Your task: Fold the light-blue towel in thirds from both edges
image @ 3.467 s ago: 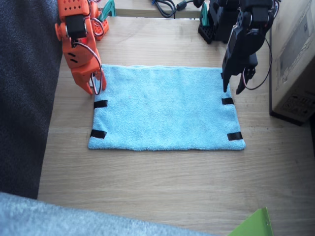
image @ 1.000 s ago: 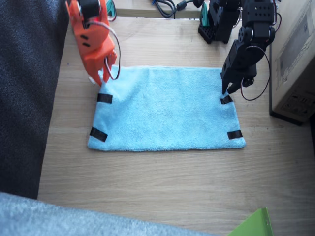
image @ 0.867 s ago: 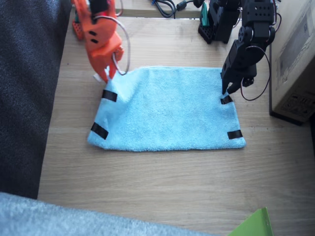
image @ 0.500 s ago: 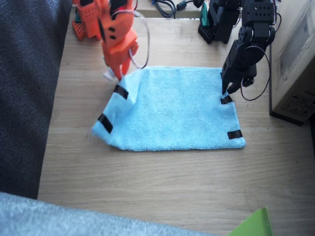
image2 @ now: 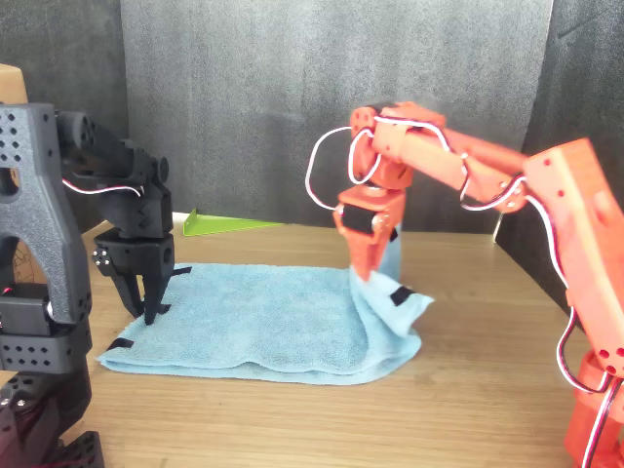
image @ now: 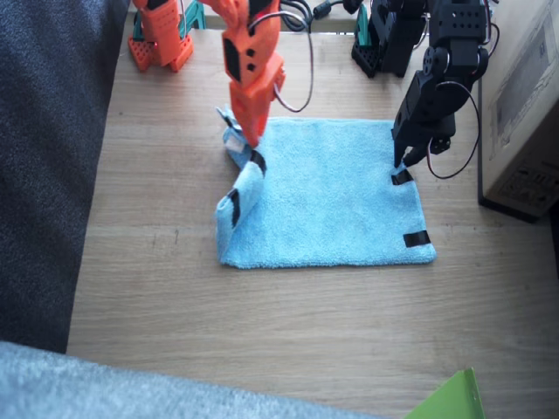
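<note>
The light-blue towel [image: 336,196] lies on the wooden table [image: 288,332], with one short edge lifted and curled over. My right gripper [image: 251,147], the orange one, is shut on that raised edge and holds it above the towel's near third; two black tape strips [image: 256,160] show on the hanging fold. The same gripper [image2: 369,275] and draped towel [image2: 253,317] show in the front view. My left gripper [image: 403,166], the black one, stands tips-down with its tips together on the other short edge by a tape strip [image: 402,177].
A cardboard box [image: 524,105] stands beside the left arm. Dark cloth [image: 44,175] hangs along one table side, grey-blue fuzzy fabric [image: 87,384] lies at the front, and a green piece [image: 450,397] sits at the front corner. Cables [image: 293,10] lie at the back.
My right gripper has lifted its short edge and carried it inward over the towel, so that side now folds over. The left arm has not moved.
</note>
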Tool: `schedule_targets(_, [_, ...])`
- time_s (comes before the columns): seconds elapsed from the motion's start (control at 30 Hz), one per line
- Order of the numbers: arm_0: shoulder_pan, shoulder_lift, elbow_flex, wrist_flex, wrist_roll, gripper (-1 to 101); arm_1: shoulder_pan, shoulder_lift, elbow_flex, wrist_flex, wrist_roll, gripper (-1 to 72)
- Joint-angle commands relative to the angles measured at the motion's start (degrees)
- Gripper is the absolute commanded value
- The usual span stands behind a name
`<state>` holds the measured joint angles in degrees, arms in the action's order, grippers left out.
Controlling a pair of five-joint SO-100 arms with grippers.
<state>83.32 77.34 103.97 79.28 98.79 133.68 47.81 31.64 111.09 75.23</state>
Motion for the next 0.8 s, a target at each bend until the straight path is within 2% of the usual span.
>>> schedule_targets(0.0, [-0.44, 1.93, 0.26, 0.26, 0.53, 0, 2.02, -0.26, -4.48, 0.35, -0.44, 0.0])
schedule_targets(0.4, [-0.62, 1.76, 0.09, 0.35, 0.00, 0, 4.75, -6.15, -18.19, 0.35, -1.14, -0.1])
schedule_targets(0.43, [-0.62, 1.76, 0.09, 0.35, 0.00, 0, 5.19, -6.59, -18.72, 0.35, -1.14, 3.1])
schedule_targets(0.53, [-0.62, 1.85, 0.09, 0.35, -0.09, 0, 6.94, -7.73, -19.69, 0.35, -1.58, 25.3])
schedule_targets(0.63, [-0.62, 1.85, 0.09, 0.35, -0.26, 0, 9.40, -8.79, -20.57, 0.35, -2.72, 30.6])
schedule_targets(0.77, [-0.53, 1.85, 0.09, 0.35, -0.44, 0, 11.69, -9.67, -22.15, 0.35, -3.08, 32.0])
